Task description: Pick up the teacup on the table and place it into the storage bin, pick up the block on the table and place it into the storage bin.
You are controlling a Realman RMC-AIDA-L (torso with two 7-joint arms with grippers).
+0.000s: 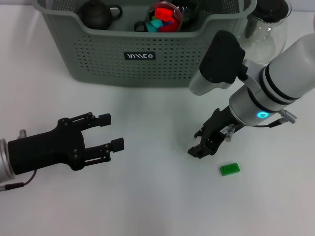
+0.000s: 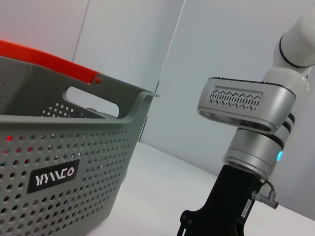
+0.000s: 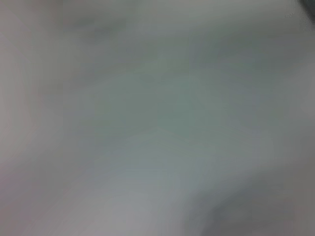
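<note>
The green block (image 1: 230, 169) lies on the tabletop (image 1: 147, 196), near right. The right pincer (image 1: 201, 149) hangs just left of it (spread unclear); next, centre over it. Left pincer (image 1: 111, 132) waits wide; storage bin (image 1: 147, 54) stands far.

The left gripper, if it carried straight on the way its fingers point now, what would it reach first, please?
Probably the right gripper. The left gripper lies open, fingers pointing across the bare table toward it, with nothing between them, though relative height is unclear. The green block sits beyond.
</note>
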